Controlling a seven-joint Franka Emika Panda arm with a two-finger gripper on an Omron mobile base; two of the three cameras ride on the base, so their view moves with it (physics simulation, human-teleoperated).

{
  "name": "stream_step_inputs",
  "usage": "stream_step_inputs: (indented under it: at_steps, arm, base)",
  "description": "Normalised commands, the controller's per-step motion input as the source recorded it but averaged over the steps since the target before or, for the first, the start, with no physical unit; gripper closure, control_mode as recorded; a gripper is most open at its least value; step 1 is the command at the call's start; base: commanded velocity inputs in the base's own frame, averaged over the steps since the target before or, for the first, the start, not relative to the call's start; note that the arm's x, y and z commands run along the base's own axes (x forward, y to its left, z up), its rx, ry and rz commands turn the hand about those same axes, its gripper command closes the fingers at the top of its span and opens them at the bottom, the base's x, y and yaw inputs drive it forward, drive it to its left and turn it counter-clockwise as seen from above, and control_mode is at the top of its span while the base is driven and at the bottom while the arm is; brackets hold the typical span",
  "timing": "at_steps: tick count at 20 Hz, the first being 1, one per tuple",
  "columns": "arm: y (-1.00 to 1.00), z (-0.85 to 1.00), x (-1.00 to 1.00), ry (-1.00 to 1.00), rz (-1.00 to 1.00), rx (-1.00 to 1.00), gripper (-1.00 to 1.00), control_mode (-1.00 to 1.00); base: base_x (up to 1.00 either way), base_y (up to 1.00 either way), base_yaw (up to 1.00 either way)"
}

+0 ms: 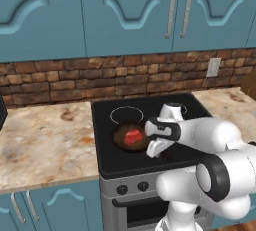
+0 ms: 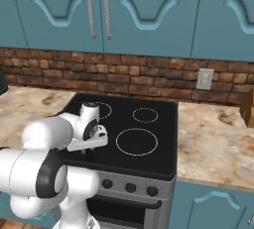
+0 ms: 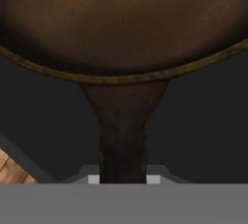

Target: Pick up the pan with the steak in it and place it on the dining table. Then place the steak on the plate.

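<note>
Now Gripping: Skillet Handle Between the Jaws

Seen from the left base view, the pan point(image 1: 131, 137) sits on the front left burner of the black stove point(image 1: 150, 161), with the steak point(image 1: 133, 136) lying near the middle of its brownish inner surface. The gripper point(image 1: 152, 150) reaches down just beside the pan's near rim. From the hand view, the pan's short straight handle point(image 3: 123, 140) runs down between the two finger tips point(image 3: 93, 179), which press against it on either side; the jaws are clenched on the handle. Judged by its look, the cast-iron pan is probably heavy and rigid, so a hold at the handle's far end will likely let the bowl sag or twist. The steak lies loose and may slide if the pan tips. Keeping the pan level seems advisable.
</note>
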Motion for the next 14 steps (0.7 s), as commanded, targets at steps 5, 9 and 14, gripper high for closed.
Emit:
stream_step_inputs:
  at_steps: [5, 9, 14]
  arm:
    - [-0.01, 0.62, -0.28, -0.01, 0.00, 0.04, 1.00, -1.00]
    - [-0.13, 0.69, -0.54, -0.05, 0.00, 0.08, 1.00, -1.00]
    - [-0.28, 0.54, -0.83, -0.13, 0.00, 0.09, 1.00, -1.00]
  base:
    - [0.00, 0.00, 0.00]
    - [0.00, 0.00, 0.00]
    - [0.00, 0.00, 0.00]
